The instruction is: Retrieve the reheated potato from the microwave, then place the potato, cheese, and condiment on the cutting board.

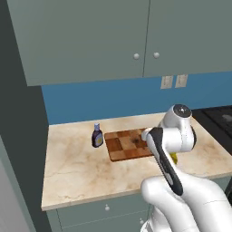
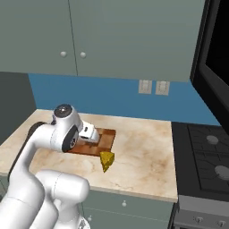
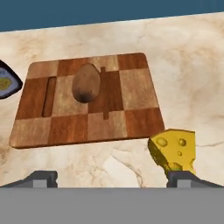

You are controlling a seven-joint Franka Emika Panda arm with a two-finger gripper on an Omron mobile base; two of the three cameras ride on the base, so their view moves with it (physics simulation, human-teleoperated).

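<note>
Marble counter (image 1: 72,167) under grey-green wall cabinets (image 1: 90,36), blue backsplash with two outlets (image 2: 153,86). Black stovetop (image 2: 208,156) to the right of the counter, microwave (image 2: 217,58) edge above it. Robot's own white arm blocks much of the cutting board (image 1: 124,144) in both base views.

Potato (image 3: 85,83): brown oval lump, lies on the checkered board (image 3: 87,100), upper middle squares. Condiment (image 1: 97,135): dark bottle, pale cap, label, upright on the counter just beside the board's left edge, not on it. In the hand view just part of its labelled body pokes in at the left edge (image 3: 8,81). Cheese (image 3: 173,149): yellow wedge with holes, on the counter just off the board's near right corner (image 2: 107,160).

Gripper (image 3: 114,178): claw spread wide, nothing between the fingers. Fingertips (image 3: 42,178) low in the hand view; right tip sits just below the cheese, touching or not cannot tell. Potato and board lie ahead of the claw, apart from it.
</note>
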